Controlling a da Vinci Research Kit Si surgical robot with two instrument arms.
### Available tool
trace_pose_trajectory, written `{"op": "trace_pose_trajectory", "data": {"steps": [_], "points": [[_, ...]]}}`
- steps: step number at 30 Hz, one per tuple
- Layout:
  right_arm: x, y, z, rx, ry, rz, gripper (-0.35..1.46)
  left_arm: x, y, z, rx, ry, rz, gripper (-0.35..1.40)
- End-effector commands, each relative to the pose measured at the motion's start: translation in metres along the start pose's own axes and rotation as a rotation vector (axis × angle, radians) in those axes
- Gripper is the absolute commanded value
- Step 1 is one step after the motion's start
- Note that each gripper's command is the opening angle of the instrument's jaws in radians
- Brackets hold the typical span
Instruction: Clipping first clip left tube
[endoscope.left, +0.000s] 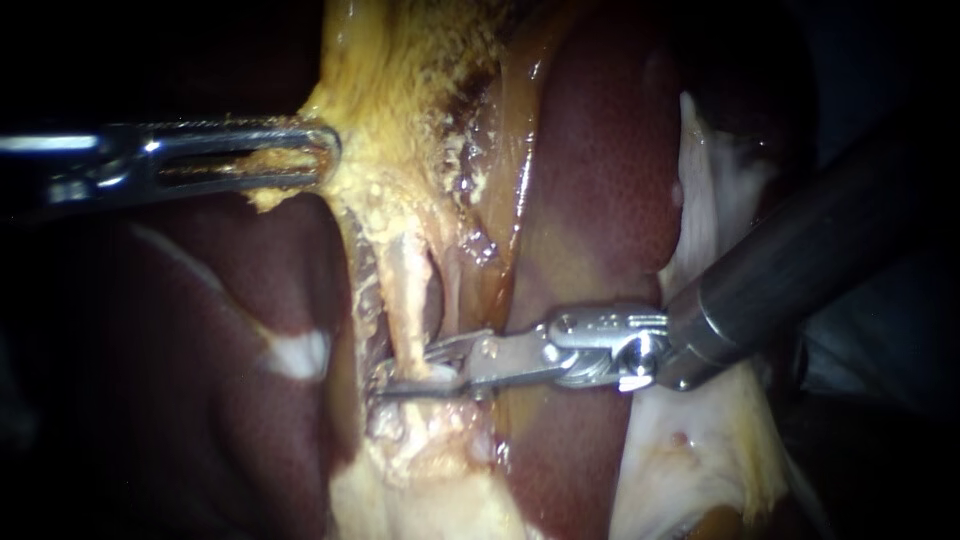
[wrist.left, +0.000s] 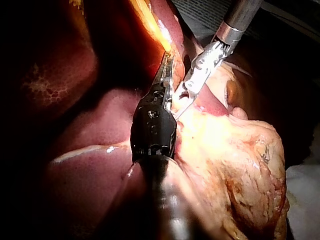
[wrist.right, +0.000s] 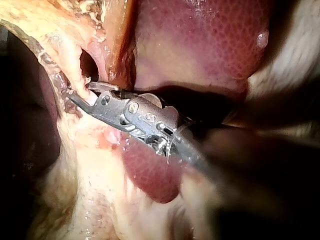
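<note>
A pale tube (endoscope.left: 405, 290), the left of two strands, runs down from the yellow gallbladder (endoscope.left: 400, 110). My right instrument (endoscope.left: 415, 370) comes in from the right, and its jaws stand open astride this tube, one on each side. In the right wrist view the same jaws (wrist.right: 87, 95) straddle the tube (wrist.right: 80, 80) with a gap still showing. My left instrument (endoscope.left: 315, 155) enters from the left, its slotted jaws shut on the gallbladder's yellow edge. In the left wrist view its jaws (wrist.left: 167, 75) hold that tissue just beside the right instrument (wrist.left: 182, 97).
The dark red liver (endoscope.left: 600, 200) lies behind and to both sides of the tubes. Whitish fatty tissue (endoscope.left: 700, 440) sits under the right instrument's shaft. A second thinner strand (endoscope.left: 458, 265) runs just right of the left tube.
</note>
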Motion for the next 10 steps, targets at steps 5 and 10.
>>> {"op": "trace_pose_trajectory", "data": {"steps": [5,10], "points": [[0.0000,0.0000,0.0000,0.000,0.000,0.000,-0.35,0.0000,0.0000,0.0000,0.000,0.000,0.000,-0.35],[0.0000,0.0000,0.0000,0.000,-0.003,0.000,-0.35,0.0000,0.0001,0.0001,0.001,0.000,0.000,-0.35]]}}
